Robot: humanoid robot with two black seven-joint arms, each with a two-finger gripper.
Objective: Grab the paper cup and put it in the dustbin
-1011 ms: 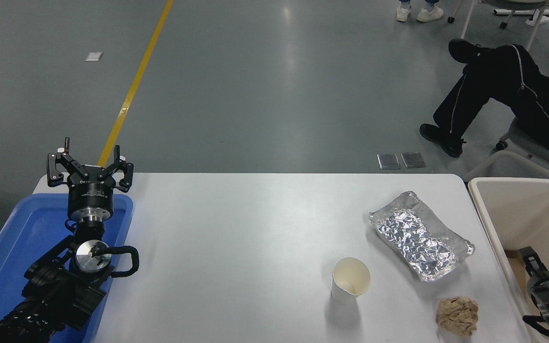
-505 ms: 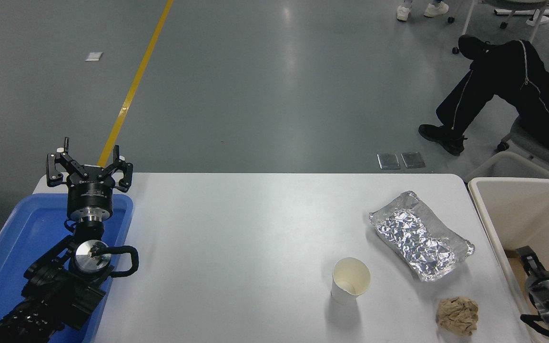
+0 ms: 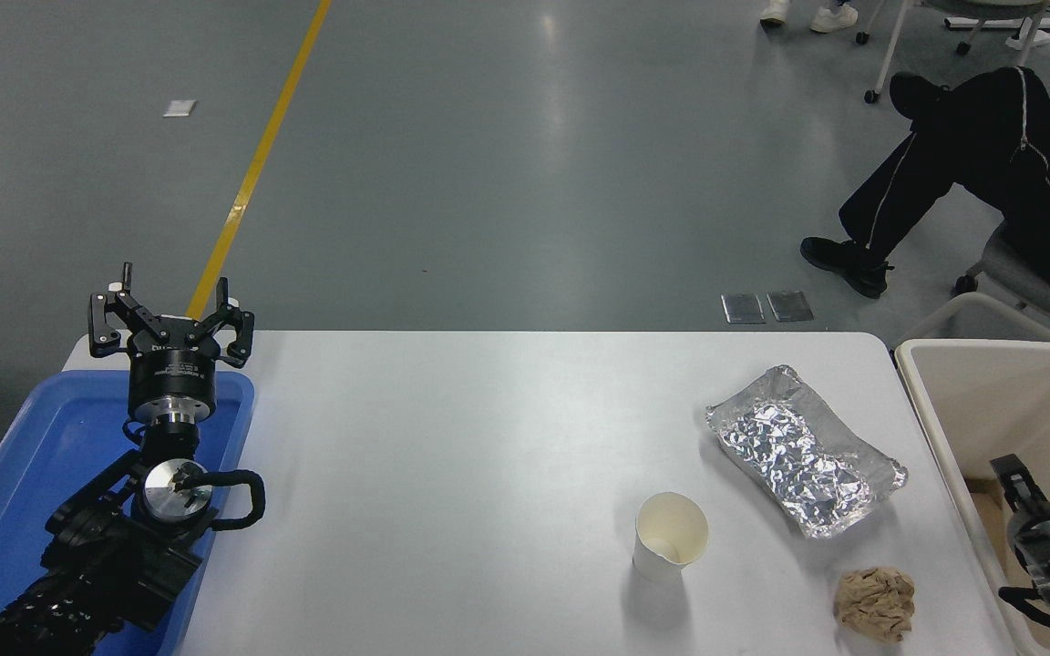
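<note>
The white paper cup [image 3: 670, 536] stands upright on the white table [image 3: 452, 456], right of the middle and toward the near edge, with nothing touching it. The beige dustbin [image 3: 999, 401] stands off the table's right end. My right gripper [image 3: 1017, 487] hangs over the dustbin's near part at the lower right, well to the right of the cup, and its end is too small and dark to read. My left gripper [image 3: 169, 314] is parked at the lower left above the blue tray [image 3: 42, 437], open and holding nothing.
A crumpled foil tray [image 3: 803, 451] lies between the cup and the dustbin. A tan paper ball [image 3: 874, 603] sits near the table's front right corner. A person in black trousers [image 3: 972, 173] sits on a chair beyond the dustbin.
My right gripper has crept slightly further up and away over the dustbin. The seated person's legs have shifted to the right. The cup and my left arm have not moved.
</note>
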